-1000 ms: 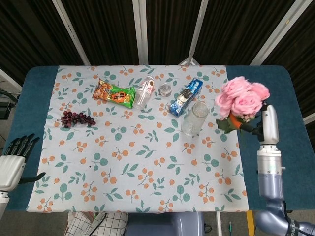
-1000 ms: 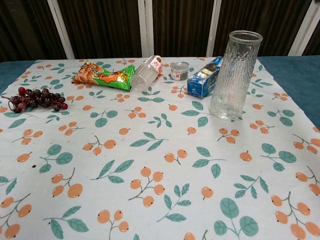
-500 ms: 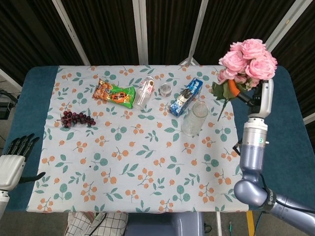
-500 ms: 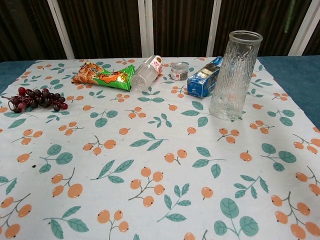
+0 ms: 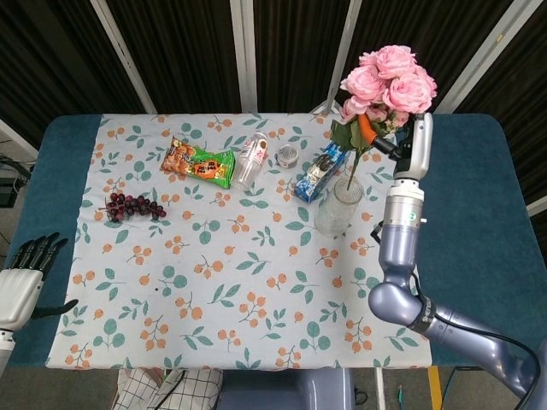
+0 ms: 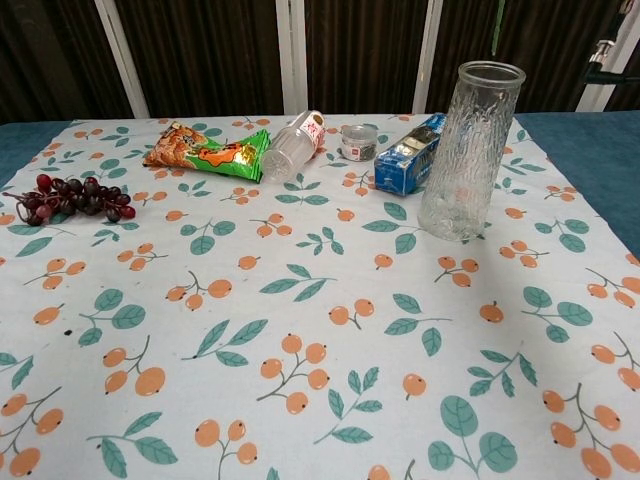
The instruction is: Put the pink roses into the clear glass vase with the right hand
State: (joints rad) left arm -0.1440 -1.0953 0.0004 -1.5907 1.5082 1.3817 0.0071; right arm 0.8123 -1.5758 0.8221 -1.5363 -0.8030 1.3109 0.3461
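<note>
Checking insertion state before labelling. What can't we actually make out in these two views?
- Right hand, head view: fingers hidden behind the pink roses; its hold is inferred.
- Stem tip against the glass vase rim, head view: overlapping, too thin to tell whether it is inside.
- Chest view: only a stem sliver above the vase; blooms cut off by the top edge.
- Left hand: partly cut off at the head view's left edge.

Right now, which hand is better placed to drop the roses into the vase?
Right. The right hand holds the pink roses above the clear glass vase, stems pointing at its mouth. The left hand rests open at the table's far left edge, holding nothing.
</note>
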